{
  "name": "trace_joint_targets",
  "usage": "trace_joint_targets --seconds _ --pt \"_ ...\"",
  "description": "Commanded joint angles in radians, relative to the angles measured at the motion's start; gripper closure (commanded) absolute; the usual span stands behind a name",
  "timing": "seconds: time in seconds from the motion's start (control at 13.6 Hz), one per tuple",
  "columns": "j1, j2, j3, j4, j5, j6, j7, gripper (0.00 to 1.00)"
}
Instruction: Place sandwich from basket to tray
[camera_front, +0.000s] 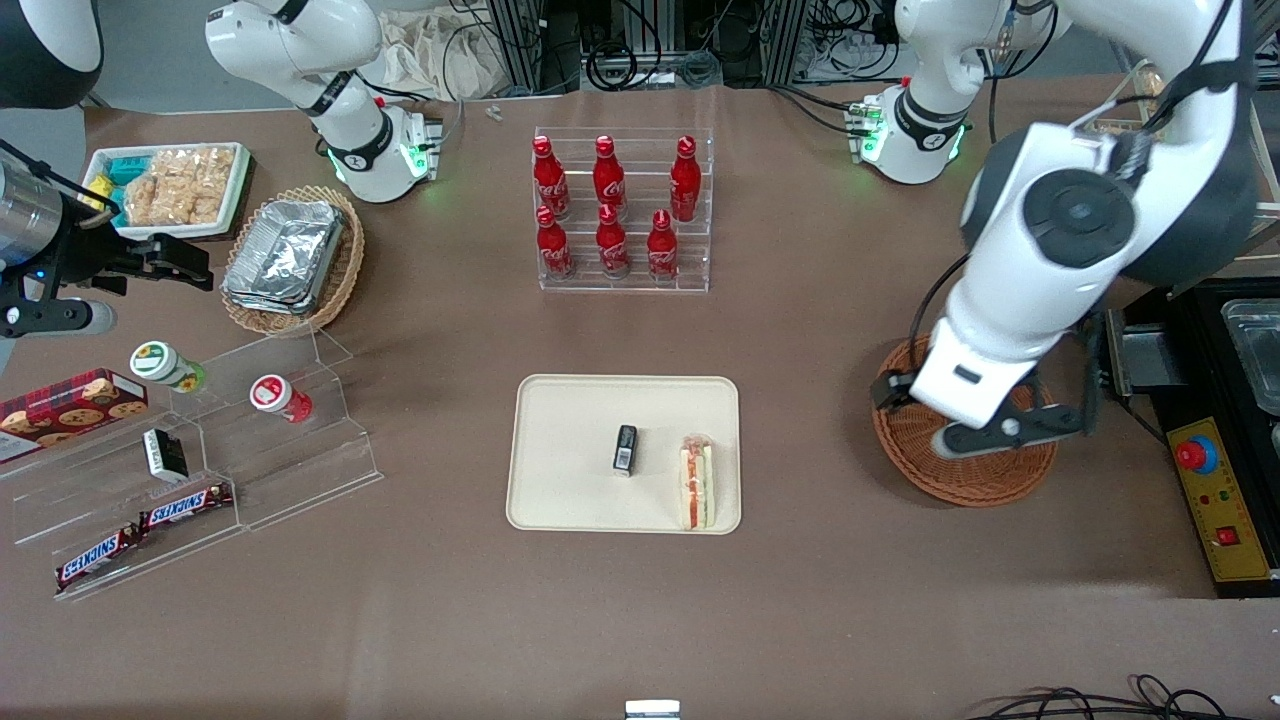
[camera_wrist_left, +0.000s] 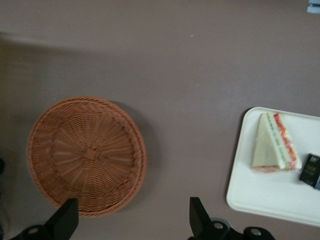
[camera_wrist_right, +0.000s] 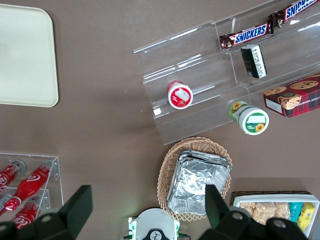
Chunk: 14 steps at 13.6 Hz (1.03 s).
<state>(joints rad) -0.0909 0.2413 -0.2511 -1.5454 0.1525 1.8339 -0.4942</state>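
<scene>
The sandwich (camera_front: 696, 483) (camera_wrist_left: 272, 142), a white wedge with red and green filling, lies on the cream tray (camera_front: 570, 440) (camera_wrist_left: 280, 197) near the tray edge facing the working arm. The reddish-brown wicker basket (camera_front: 960, 487) (camera_wrist_left: 87, 155) stands empty on the table, toward the working arm's end. My left gripper (camera_front: 985, 432) (camera_wrist_left: 132, 204) hangs above the basket, over its rim on the tray's side. It is open and nothing is between its fingers (camera_wrist_left: 196, 212).
A small black packet (camera_front: 625, 448) (camera_wrist_left: 311, 171) lies on the tray beside the sandwich. A rack of red bottles (camera_front: 622, 210) stands farther from the front camera. A tan basket of foil containers (camera_front: 292, 260) and an acrylic snack shelf (camera_front: 200, 450) sit toward the parked arm's end. A control box (camera_front: 1215, 495) is beside the basket.
</scene>
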Motion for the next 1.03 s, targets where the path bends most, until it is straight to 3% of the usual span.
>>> trace_joint_targets --seconds 0.0,0.44,0.95 --pt "0.005 -0.129 0.108 -0.125 -0.114 -0.010 0.193 0.00" --pt "0.007 -0.148 0.219 -0.125 -0.125 -0.110 0.503 0.00" --pt "0.005 -0.060 0.222 -0.004 -0.123 -0.154 0.513 0.00"
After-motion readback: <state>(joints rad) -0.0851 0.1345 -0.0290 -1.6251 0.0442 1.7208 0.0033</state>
